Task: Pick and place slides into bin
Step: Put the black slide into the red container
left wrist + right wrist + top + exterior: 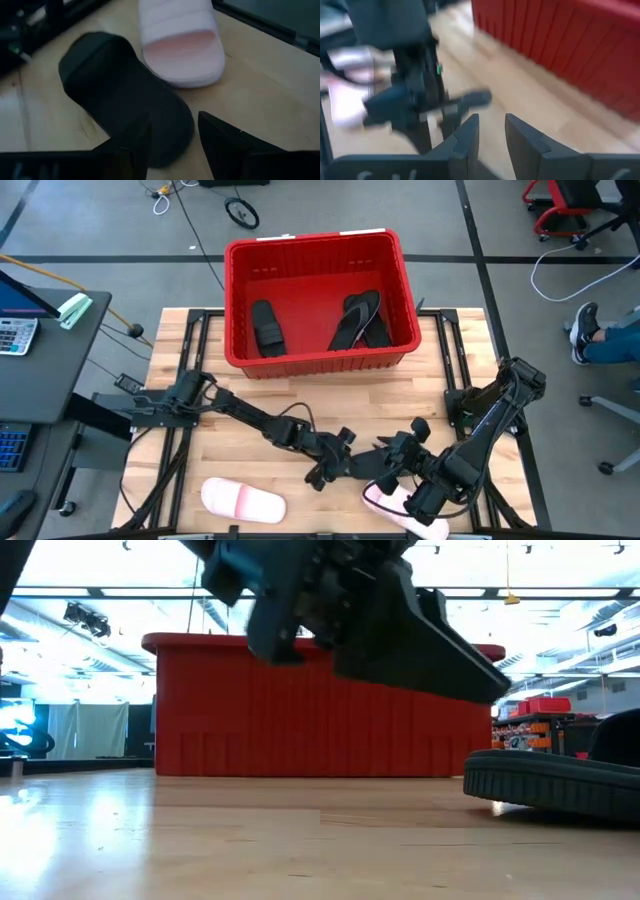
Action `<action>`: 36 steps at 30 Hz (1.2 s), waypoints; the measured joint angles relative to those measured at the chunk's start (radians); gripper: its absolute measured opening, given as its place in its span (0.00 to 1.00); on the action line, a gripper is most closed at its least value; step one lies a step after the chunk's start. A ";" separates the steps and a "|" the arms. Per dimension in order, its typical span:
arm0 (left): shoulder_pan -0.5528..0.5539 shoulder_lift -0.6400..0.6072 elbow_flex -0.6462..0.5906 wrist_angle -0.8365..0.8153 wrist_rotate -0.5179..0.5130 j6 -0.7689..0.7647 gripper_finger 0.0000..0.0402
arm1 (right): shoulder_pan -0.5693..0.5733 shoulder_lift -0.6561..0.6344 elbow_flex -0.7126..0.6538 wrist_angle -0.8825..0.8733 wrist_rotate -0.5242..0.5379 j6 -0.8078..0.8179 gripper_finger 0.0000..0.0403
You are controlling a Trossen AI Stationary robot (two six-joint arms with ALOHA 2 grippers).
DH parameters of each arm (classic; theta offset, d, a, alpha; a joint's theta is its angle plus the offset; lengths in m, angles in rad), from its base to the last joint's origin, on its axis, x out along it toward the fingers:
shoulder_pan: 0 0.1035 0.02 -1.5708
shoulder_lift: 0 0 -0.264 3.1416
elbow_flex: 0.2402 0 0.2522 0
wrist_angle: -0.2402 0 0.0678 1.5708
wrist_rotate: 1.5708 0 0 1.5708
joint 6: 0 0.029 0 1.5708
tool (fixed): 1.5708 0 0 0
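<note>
A black slide (368, 467) lies on the table near its front edge; it also shows in the left wrist view (115, 85) and the low view (560, 780). My left gripper (335, 463) is open, its fingers (135, 145) in the air above that slide's end. My right gripper (398, 452) hovers open and empty close by, shown also in the right wrist view (492, 132). One pale pink slide (243, 500) lies front left. Another pink slide (385, 498) lies under my right arm, next to the black one (182, 45). The red bin (315, 250) stands at the far side and holds three black slides (266, 326). My left gripper has its open fingers in the air above the black slide's near end (165, 145), coming at it slanting from above and lying along the slide. The slide lies flat on the table. The fingers do not touch it.
The bin's near wall (320, 710) rises well above the table behind the slides. Bare wood lies between the bin and the grippers. Both arms crowd the table's front middle. A desk with a calculator (15, 335) stands off the table's left.
</note>
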 joint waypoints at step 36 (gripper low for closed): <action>0.055 -0.169 0.001 -0.513 -0.080 -0.284 0.27 | 0.075 0.005 -0.124 0.004 -0.761 0.850 0.25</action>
